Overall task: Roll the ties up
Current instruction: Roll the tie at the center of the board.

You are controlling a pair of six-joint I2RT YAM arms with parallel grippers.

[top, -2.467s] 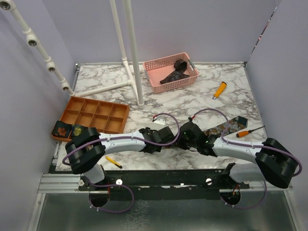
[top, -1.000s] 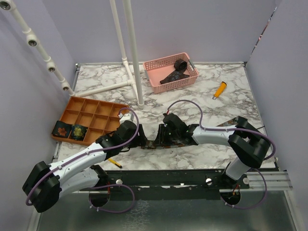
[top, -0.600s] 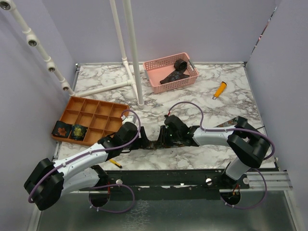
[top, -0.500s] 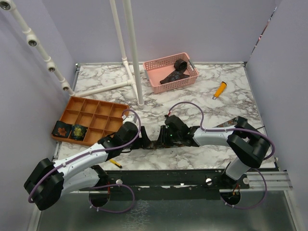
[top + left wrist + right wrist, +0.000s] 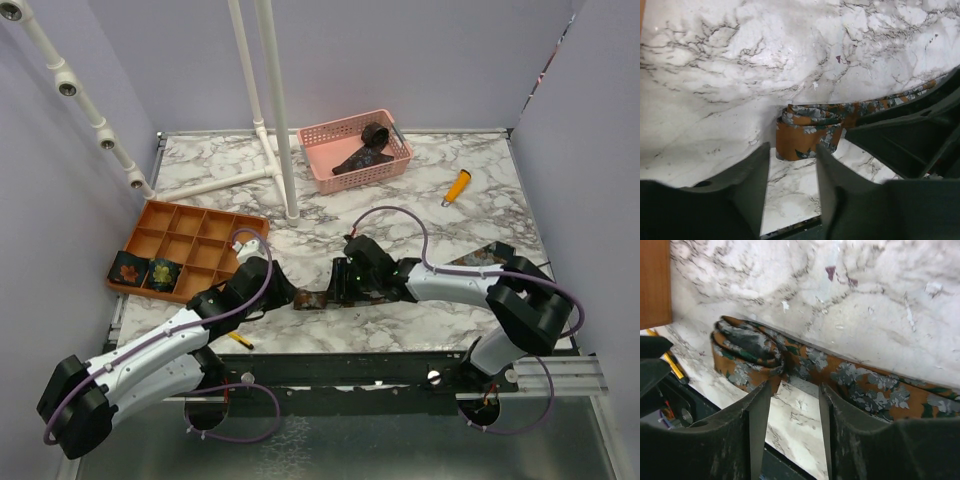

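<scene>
Left wrist view: my left gripper (image 5: pixel 791 159) sits half open with nothing clamped, the folded end of the tie (image 5: pixel 810 131) just past its fingertips on the marble table (image 5: pixel 715 75). My right gripper (image 5: pixel 795 392) is likewise half spread and empty, the tie strip crossing just beyond it.

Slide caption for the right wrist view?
Right tool open over the marble table, fingertips at the floral tie, just beside its partly rolled end.

Tie (image 5: pixel 840 375) partly rolled on table (image 5: pixel 865 300).
Coil at one end; gripper (image 5: pixel 794 390) jaws apart, tips just beside it.
</scene>
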